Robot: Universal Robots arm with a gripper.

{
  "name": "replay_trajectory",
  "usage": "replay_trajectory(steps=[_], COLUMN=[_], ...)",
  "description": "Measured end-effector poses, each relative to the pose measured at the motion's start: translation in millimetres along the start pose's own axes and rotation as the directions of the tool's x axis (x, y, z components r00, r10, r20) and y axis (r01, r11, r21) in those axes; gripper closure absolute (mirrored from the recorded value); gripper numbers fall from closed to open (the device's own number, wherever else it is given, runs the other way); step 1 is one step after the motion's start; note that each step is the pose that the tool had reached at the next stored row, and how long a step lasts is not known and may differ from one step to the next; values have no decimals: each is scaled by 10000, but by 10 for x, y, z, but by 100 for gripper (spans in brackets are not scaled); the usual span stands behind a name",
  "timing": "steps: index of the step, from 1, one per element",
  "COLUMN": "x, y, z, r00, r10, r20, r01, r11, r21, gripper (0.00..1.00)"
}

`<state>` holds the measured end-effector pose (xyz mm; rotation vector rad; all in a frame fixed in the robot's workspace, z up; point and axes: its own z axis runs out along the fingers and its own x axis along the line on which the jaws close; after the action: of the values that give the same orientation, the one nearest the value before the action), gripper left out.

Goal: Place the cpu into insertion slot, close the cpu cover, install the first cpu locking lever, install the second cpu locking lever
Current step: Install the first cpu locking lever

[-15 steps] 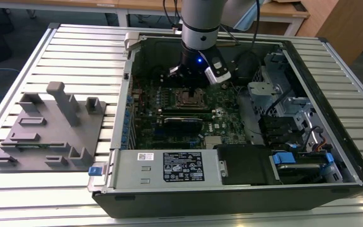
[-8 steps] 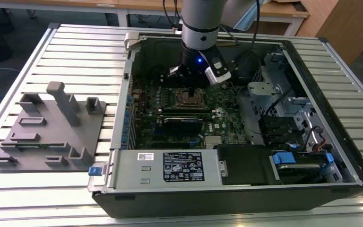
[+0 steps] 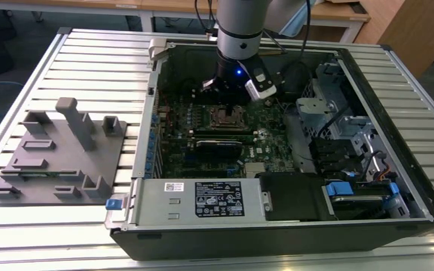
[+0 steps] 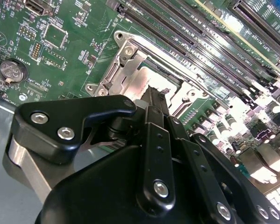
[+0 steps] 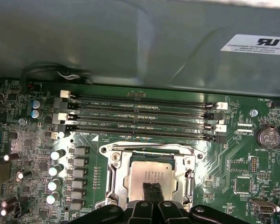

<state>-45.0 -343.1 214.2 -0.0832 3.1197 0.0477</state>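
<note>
I'm holding the end effector [image 5: 153, 192] low over the slot [image 5: 149, 179] on the board [image 3: 225, 141] inside the open case [image 3: 368, 141], which is sitting on the slatted counter [image 3: 89, 62]. In the first wrist view its fingers [image 5: 149, 191] are pressed together, tips touching the cpu [image 5: 151, 175]. The cpu is lying flat in the slot, with the cover [image 5: 118, 168] framing it. In the second wrist view the end effector [image 4: 154, 100] is reaching onto the slot [image 4: 144, 79], beside the memory slots [image 5: 140, 116]. A grey fixture [image 3: 59, 158] is standing near the counter's edge, on the exterior view's left.

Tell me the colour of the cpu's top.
Pale silvery-beige metal; the cpu shows best in the first wrist view.
</note>
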Motion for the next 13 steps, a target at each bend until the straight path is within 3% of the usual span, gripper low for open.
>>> replay_trajectory(steps=[13], x=[0], y=[0], z=[0], r00=[9999], r10=[-167], r20=[-5], r01=[167], r11=[9999], r21=[-3], gripper=[90])
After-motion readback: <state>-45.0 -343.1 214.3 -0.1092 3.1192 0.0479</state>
